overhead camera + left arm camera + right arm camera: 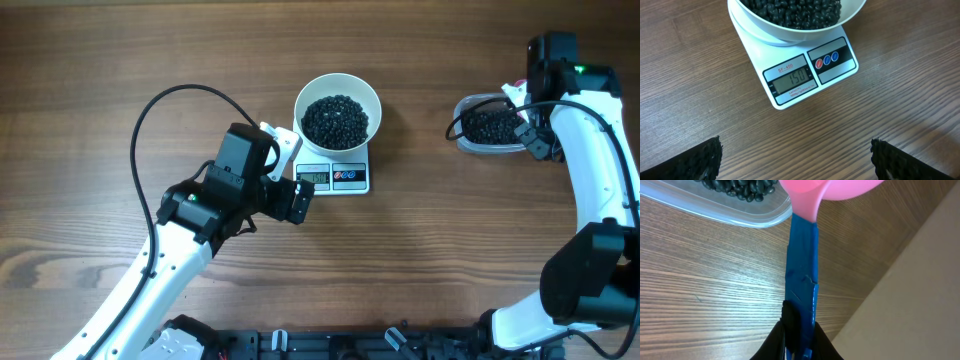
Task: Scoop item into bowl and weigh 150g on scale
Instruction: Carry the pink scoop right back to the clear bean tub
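A white bowl [303,100] sits on a small white scale [360,181] near the middle of the wooden table [120,60], and it is filled well up with small black beans [336,120]. The scale's grey display [791,80] faces the robot and reads 150, with three small round buttons [826,60] just to its right. The left jaws hover high over the table just in front of the scale, spread as wide as they go and holding nothing; the two dark fingertips [697,161] sit at the bottom corners of the left wrist view with bare wood between them. Well off to the right stands a clear plastic tub [462,112] with more black beans [490,125] in it. The right jaws are closed tight on the blue taped handle [802,265] of a pink scoop [832,190], whose cup is beside the tub's rim; whether the scoop carries any beans cannot be told.
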`<move>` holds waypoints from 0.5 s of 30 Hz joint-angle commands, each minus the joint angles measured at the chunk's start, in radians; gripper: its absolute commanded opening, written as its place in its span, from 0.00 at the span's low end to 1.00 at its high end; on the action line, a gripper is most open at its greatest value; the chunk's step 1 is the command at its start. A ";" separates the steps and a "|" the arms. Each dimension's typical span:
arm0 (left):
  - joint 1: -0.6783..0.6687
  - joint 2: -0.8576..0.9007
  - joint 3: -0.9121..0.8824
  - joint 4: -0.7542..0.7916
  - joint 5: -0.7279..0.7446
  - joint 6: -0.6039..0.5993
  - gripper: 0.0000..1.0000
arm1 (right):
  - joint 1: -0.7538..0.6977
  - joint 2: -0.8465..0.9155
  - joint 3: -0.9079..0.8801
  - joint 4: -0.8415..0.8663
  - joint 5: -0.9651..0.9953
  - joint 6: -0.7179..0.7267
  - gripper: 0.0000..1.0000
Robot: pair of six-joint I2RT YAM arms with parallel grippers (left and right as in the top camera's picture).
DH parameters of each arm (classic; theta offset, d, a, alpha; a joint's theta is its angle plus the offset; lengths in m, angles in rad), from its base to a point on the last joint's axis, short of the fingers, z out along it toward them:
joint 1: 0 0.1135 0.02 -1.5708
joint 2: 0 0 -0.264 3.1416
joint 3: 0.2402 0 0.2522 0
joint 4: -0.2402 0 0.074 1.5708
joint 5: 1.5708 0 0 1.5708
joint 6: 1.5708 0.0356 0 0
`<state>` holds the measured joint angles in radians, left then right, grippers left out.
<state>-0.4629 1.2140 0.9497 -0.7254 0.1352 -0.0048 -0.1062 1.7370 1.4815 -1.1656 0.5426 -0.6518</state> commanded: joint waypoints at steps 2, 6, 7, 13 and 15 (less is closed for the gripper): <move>-0.005 0.004 0.018 0.003 -0.006 -0.003 1.00 | 0.002 -0.026 -0.003 -0.001 -0.081 -0.003 0.39; -0.005 0.004 0.018 0.003 -0.006 -0.003 1.00 | 0.002 -0.026 -0.003 -0.013 -0.202 -0.057 0.53; -0.005 0.004 0.018 0.003 -0.006 -0.003 1.00 | 0.002 -0.026 -0.003 -0.013 -0.202 -0.055 0.67; -0.005 0.004 0.018 0.003 -0.006 -0.003 1.00 | 0.002 -0.026 -0.003 -0.013 -0.206 -0.053 0.89; -0.005 0.004 0.018 0.003 -0.006 -0.003 1.00 | 0.002 -0.026 -0.003 -0.013 -0.205 -0.051 0.97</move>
<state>-0.4629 1.2140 0.9497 -0.7254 0.1352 -0.0048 -0.1062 1.7370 1.4815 -1.1774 0.3645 -0.7006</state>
